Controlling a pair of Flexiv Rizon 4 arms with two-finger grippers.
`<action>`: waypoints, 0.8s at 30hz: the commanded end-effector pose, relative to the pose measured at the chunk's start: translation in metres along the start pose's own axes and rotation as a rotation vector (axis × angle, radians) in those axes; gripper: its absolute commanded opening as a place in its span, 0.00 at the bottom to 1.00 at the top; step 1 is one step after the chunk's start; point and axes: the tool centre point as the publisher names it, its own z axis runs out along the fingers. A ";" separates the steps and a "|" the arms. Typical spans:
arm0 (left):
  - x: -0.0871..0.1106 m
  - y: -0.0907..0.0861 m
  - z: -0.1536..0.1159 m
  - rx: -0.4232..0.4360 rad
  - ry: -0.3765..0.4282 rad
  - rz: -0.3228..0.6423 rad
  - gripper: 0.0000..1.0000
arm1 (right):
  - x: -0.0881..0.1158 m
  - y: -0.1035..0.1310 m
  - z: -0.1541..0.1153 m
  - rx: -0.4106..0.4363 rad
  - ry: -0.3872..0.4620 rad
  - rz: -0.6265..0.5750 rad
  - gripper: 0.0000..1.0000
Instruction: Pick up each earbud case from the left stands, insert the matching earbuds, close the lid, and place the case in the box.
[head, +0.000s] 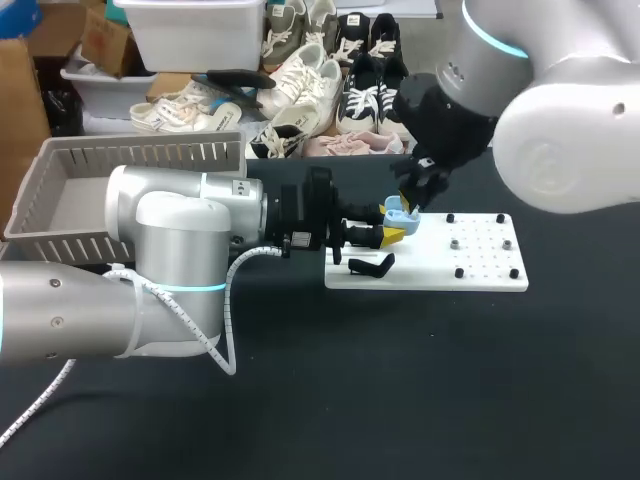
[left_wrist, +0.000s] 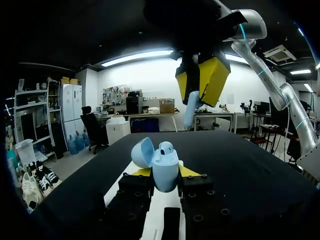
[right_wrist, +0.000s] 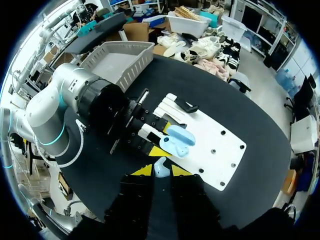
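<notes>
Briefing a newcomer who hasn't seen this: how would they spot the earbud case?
Find the white pegboard on the black table. At its left end, the left gripper holds the earbud case between its fingers. It is the pale blue shell with its lid open, unlike the black stand nearby and the smaller earbud in the right gripper above.

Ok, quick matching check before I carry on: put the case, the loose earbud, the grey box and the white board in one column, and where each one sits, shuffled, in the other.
Things:
1. earbud case
2. loose earbud
3. grey box
4. white board

Places:
A. flat on the table, near its middle
B. pinched in the right hand, above the case
C. lid open, gripped by the left hand
D. at the table's far left

Pairs: 1-C, 2-B, 3-D, 4-A
</notes>
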 end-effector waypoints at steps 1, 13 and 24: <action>0.000 -0.002 0.000 -0.006 -0.002 0.001 0.00 | -0.012 -0.005 0.008 -0.009 0.029 0.005 0.00; 0.000 -0.002 0.000 -0.006 -0.002 0.001 0.00 | -0.016 -0.008 0.016 -0.012 0.042 -0.008 0.00; 0.000 -0.002 0.000 -0.006 -0.002 0.001 0.00 | -0.016 -0.006 0.023 -0.022 0.052 -0.013 0.00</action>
